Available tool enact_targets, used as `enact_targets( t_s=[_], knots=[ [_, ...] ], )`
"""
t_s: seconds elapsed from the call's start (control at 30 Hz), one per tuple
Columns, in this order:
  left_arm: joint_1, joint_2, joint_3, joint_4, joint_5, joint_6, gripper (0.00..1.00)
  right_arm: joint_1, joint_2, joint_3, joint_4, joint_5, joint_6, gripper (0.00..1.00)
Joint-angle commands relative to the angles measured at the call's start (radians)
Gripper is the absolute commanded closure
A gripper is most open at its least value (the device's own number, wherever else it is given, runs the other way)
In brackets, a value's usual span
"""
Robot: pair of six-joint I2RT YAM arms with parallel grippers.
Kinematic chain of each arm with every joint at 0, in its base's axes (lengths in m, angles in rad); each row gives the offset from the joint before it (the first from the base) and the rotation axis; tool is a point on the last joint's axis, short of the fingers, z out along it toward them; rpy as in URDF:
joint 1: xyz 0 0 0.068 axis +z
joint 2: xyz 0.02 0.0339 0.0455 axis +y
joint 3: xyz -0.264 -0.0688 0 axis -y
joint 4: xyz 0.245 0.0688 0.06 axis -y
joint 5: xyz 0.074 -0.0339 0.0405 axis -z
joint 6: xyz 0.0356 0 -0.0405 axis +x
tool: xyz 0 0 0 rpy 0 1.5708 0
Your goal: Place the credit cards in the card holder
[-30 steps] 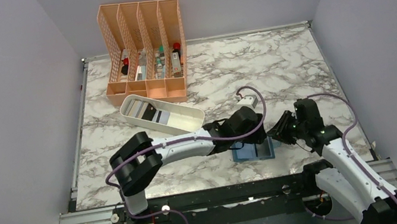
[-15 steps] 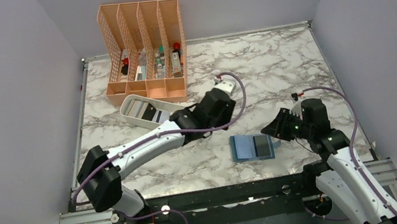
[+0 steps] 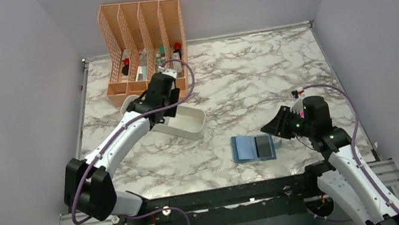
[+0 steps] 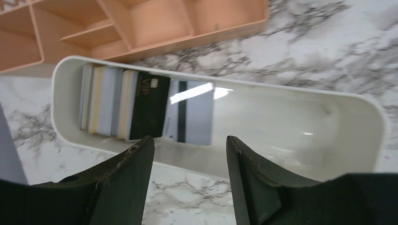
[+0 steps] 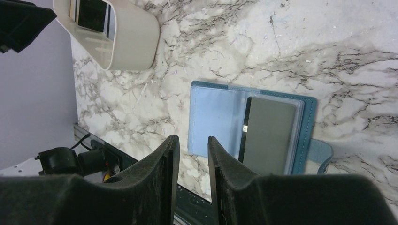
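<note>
The card holder (image 3: pixel 246 147) lies open and flat on the marble, teal outside and light blue inside (image 5: pixel 213 119). A grey card (image 5: pixel 270 133) sits in its right half. More credit cards (image 4: pixel 117 105) lie stacked in the left end of a white tray (image 4: pixel 281 101), with a black card (image 4: pixel 151 107) and a striped grey one (image 4: pixel 193 112) beside the stack. My left gripper (image 4: pixel 190 143) hovers open over the tray's near wall (image 3: pixel 155 112), nothing between its fingers. My right gripper (image 5: pixel 193 140) hangs just right of the holder (image 3: pixel 279 124), open by a narrow gap, empty.
A tall peach mesh organizer (image 3: pixel 144 43) with small bottles stands right behind the white tray (image 3: pixel 194 124). The table's front metal rail (image 5: pixel 94 157) runs close to the holder. Grey walls enclose the marble on three sides.
My left arm has swung from the card holder back and left to above the white tray, opening slightly. The right gripper has drawn back a little from the holder.
</note>
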Motion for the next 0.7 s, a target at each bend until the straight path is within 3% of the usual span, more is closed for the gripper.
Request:
enact_targets(
  t_s=[0.0,0.23,0.4,0.67],
  knots=[
    [0.14,0.007,-0.043,0.003,-0.016,0.132,0.37,0.003,0.004,0.022,0.048,-0.044,0.011,0.66],
    [0.258,0.093,-0.029,0.042,0.036,0.219,0.29,0.003,0.01,0.04,0.037,-0.044,0.004,0.66],
    [0.266,0.173,-0.005,0.056,0.013,0.271,0.24,0.003,0.014,0.044,0.041,-0.041,0.012,0.66],
    [0.282,0.287,0.046,0.108,-0.052,0.321,0.24,0.003,0.028,0.09,0.002,-0.012,-0.015,0.66]
  ],
)
